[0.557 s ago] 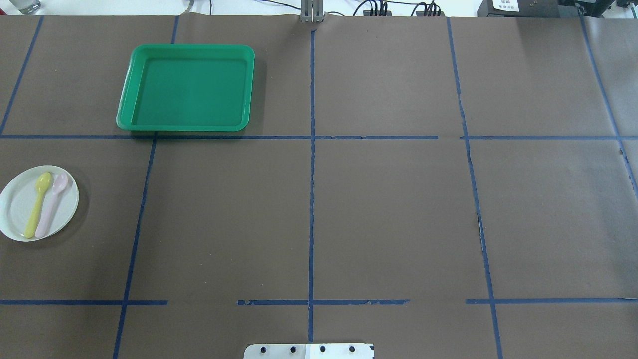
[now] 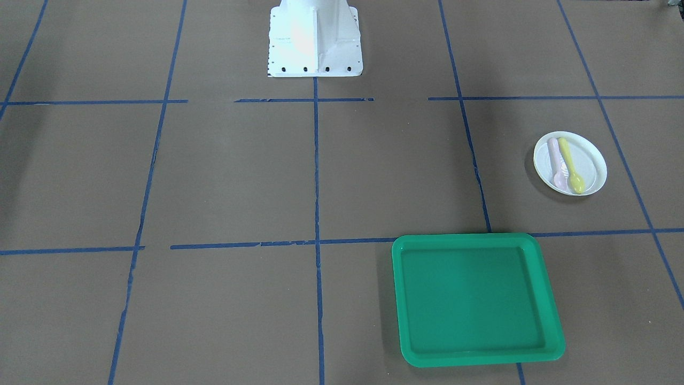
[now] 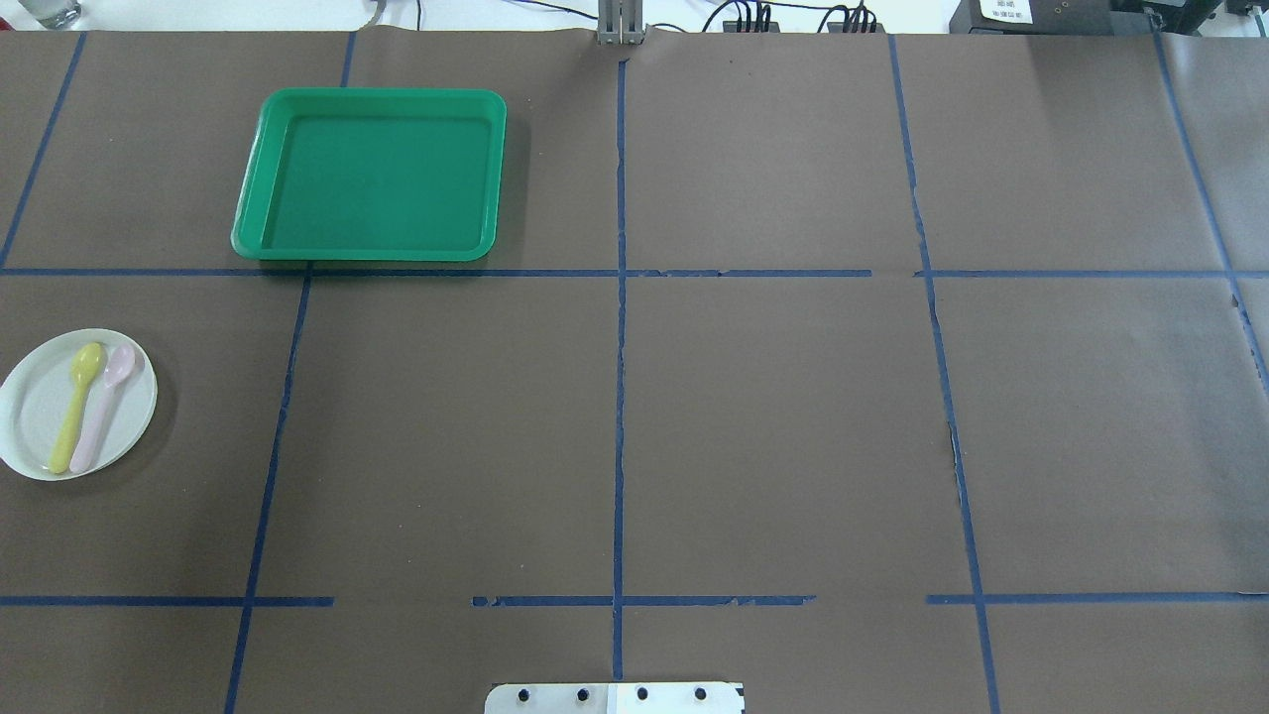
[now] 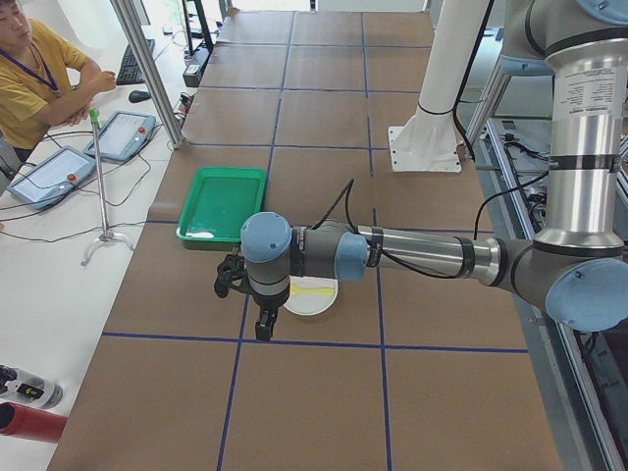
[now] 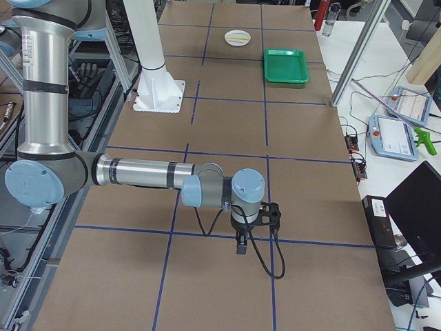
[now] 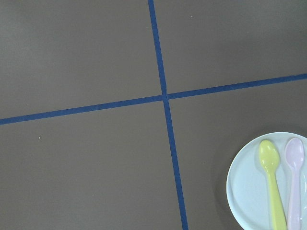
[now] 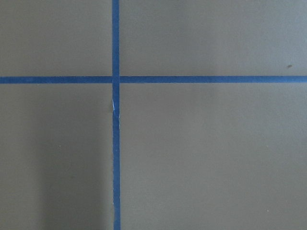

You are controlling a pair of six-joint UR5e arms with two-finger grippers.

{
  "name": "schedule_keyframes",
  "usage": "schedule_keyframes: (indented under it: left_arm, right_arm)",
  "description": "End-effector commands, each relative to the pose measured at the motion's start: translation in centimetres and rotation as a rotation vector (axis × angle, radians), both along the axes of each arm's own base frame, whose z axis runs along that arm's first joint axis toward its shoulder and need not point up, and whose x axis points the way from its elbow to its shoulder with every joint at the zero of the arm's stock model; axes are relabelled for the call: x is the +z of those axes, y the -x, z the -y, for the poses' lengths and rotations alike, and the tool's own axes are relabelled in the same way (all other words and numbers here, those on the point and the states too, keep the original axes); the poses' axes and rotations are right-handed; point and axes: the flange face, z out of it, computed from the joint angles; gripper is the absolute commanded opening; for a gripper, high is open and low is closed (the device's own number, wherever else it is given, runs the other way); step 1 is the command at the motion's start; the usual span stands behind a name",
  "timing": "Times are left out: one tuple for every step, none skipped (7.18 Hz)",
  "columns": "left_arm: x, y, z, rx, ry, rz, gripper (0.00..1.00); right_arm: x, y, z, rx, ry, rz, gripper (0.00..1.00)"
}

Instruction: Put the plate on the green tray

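A white plate (image 3: 35,421) with a yellow spoon (image 3: 77,405) and a pink spoon (image 3: 103,407) on it lies at the table's left edge. It also shows in the front view (image 2: 592,160) and at the lower right of the left wrist view (image 6: 247,187). The empty green tray (image 3: 377,188) sits farther back (image 2: 470,299). My left gripper (image 4: 263,326) hangs above the table beside the plate (image 4: 312,304). My right gripper (image 5: 241,245) hangs over bare table, far from both. Both show only in side views, so I cannot tell if they are open or shut.
The white robot base (image 2: 315,37) stands at the table's near middle edge. An operator (image 4: 34,78) sits beyond the far side by teach pendants (image 4: 54,172). A metal post (image 4: 147,69) stands near the tray. Bottles (image 4: 29,417) lie off the table's end.
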Motion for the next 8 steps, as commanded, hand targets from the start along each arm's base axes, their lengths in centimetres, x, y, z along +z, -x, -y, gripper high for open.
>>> schedule_keyframes:
  left_arm:
    - [0.4,-0.5,0.4,0.010,-0.130,-0.001,1.00]
    - [2.3,-3.1,-0.2,0.027,-0.121,-0.014,1.00]
    - [2.7,-6.8,0.1,0.001,-0.023,-0.022,1.00]
    - [3.7,-11.8,0.3,0.039,-0.018,-0.041,1.00]
    - [4.6,-14.9,0.1,0.022,-0.011,-0.070,1.00]
    - [5.3,-18.5,-0.7,0.009,0.065,-0.081,1.00]
    - [6.7,-19.7,-1.1,0.011,0.078,-0.054,1.00]
    - [7.9,-20.1,-1.3,0.013,0.089,-0.033,1.00]
  right_arm:
    - [0.0,0.0,0.0,0.000,0.000,0.000,1.00]
    - [0.0,0.0,0.0,0.000,0.000,0.000,1.00]
    - [0.0,0.0,0.0,0.000,0.000,0.000,1.00]
    - [0.0,0.0,0.0,0.000,0.000,0.000,1.00]
    - [0.0,0.0,0.0,0.000,0.000,0.000,1.00]
    - [0.0,0.0,0.0,0.000,0.000,0.000,1.00]
    - [0.0,0.0,0.0,0.000,0.000,0.000,1.00]
    - [0.0,0.0,0.0,0.000,0.000,0.000,1.00]
